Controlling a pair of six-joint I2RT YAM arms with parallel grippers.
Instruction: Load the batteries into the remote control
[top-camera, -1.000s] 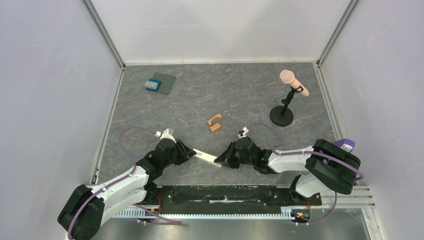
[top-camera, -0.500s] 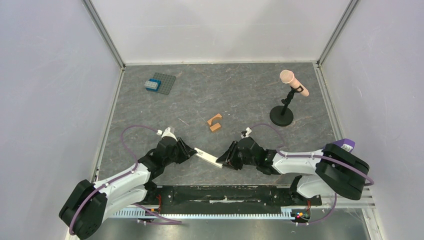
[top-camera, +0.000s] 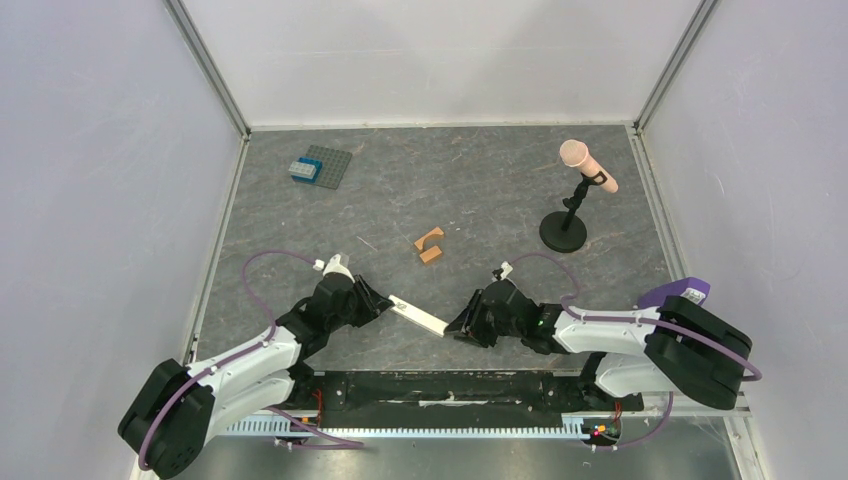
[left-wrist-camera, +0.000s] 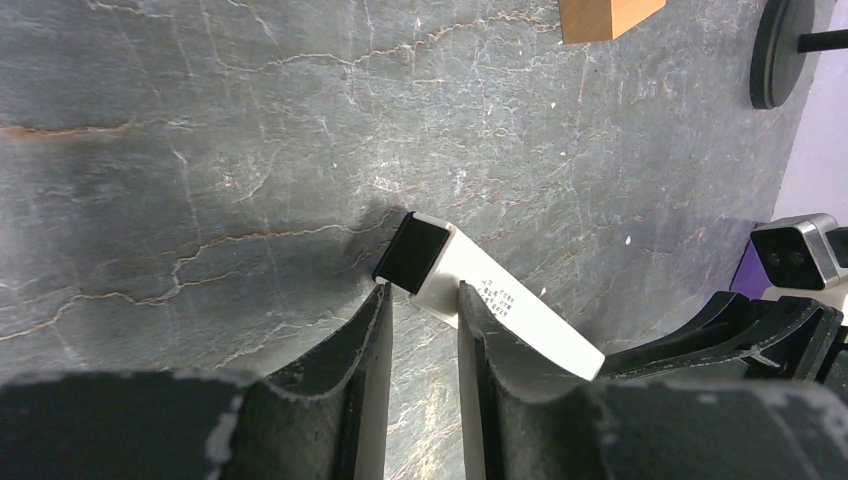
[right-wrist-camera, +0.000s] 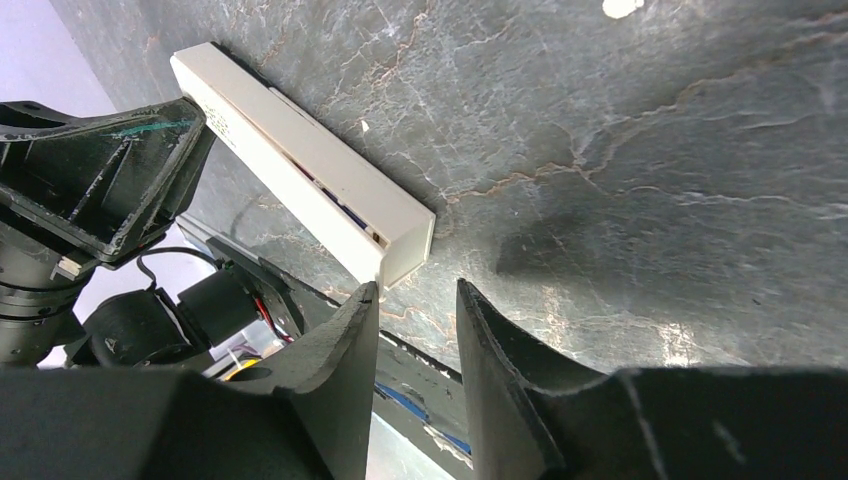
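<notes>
Even bright light, soft shadows

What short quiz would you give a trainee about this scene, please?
1. True or false: the right gripper holds nothing.
2. The remote control lies: A) on the studded plate; B) between the left gripper and the right gripper; C) under the microphone.
3. What colour are the two small angular blocks?
Key: 1 true; 2 B; 3 orange-brown.
</notes>
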